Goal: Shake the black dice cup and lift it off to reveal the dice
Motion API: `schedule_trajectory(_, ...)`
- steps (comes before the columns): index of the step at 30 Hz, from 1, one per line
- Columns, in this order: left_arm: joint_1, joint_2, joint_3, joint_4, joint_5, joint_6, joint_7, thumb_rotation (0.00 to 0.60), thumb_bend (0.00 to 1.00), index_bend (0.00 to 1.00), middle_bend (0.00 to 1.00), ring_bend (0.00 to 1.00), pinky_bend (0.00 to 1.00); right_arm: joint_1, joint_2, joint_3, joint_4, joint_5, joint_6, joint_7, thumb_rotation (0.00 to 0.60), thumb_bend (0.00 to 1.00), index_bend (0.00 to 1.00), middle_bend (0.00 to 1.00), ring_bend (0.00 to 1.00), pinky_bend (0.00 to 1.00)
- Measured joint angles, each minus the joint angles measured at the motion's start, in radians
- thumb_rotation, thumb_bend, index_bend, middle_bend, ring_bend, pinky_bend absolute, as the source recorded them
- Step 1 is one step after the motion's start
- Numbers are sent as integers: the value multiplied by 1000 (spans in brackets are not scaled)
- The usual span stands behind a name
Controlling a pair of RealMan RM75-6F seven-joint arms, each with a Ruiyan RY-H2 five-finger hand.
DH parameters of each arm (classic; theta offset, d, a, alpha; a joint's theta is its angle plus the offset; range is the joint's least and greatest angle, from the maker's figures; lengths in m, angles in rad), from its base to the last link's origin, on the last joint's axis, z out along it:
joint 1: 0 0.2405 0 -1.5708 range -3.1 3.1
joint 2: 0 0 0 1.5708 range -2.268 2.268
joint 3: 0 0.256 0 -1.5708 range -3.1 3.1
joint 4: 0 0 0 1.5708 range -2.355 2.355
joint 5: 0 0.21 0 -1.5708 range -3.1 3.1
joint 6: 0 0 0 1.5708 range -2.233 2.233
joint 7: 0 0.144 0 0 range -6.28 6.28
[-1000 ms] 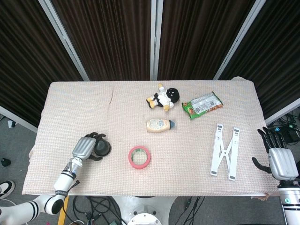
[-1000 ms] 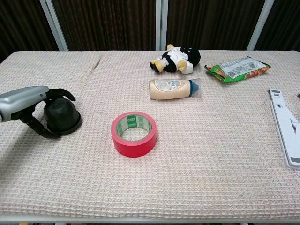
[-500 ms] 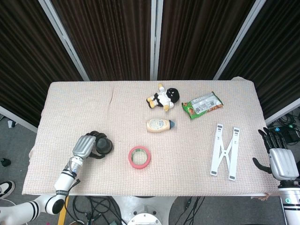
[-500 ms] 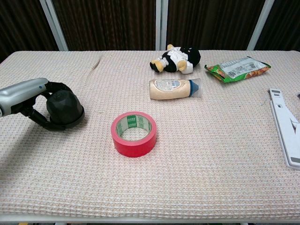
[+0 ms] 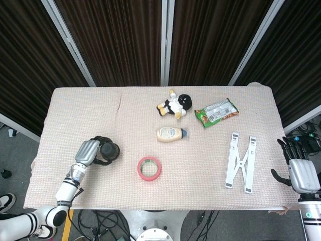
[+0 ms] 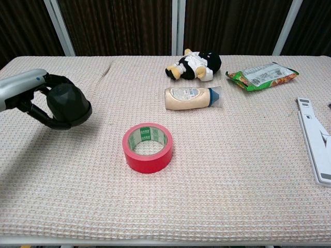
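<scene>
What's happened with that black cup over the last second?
The left hand, gripping the black dice cup throughout, has lifted it off the cloth, tilting it. No dice show. The red tape, bottle, toy, snack bag, white stand and right hand stayed put.

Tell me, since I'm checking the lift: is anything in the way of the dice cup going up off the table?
Nothing visible is. The left hand grips the black dice cup, with open space above it. The red tape roll sits apart, nearer the table's middle.
</scene>
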Motion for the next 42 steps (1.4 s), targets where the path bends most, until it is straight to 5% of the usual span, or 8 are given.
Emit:
schedule_trajectory(5, -31, 63, -61, -71, -5, 14, 44, 600, 234, 394, 445, 253, 335, -3, 1, 0, -3, -8, 13, 1, 600, 155, 0, 0, 0, 0)
schedule_trajectory(14, -79, 150, -206, -214, -9, 188, 225, 600, 233, 412, 470, 283, 365, -11, -4, -2, 7, -14, 25, 18, 600, 154, 0, 0, 0, 0)
schedule_trajectory(17, -82, 148, -180, -212, -46, 180, 236, 600, 234, 421, 470, 284, 366, -10, -6, -3, 17, -13, 20, 26, 600, 154, 0, 0, 0, 0)
schedule_trajectory(22, -93, 139, -108, -179, -138, -37, 212, 600, 234, 431, 470, 283, 366, -13, -8, -3, 24, -12, 23, 32, 600, 155, 0, 0, 0, 0)
schedule_trajectory(28, -104, 143, -126, -178, -140, -225, 189, 600, 233, 432, 470, 286, 368, -13, -16, -4, 31, -5, 14, 34, 600, 156, 0, 0, 0, 0)
schedule_trajectory(33, -108, 159, -155, -210, -124, -86, 189, 600, 232, 432, 473, 290, 372, -11, -25, -11, 44, -11, 4, 40, 600, 155, 0, 0, 0, 0)
schedule_trajectory(38, -107, 158, -129, -200, -151, 109, 195, 600, 228, 432, 473, 290, 373, -8, -28, -11, 53, -7, -6, 42, 600, 155, 0, 0, 0, 0)
schedule_trajectory(42, -105, 140, -100, -157, -184, 99, 178, 600, 227, 432, 473, 290, 373, -8, -31, -10, 53, -3, -7, 38, 600, 155, 0, 0, 0, 0)
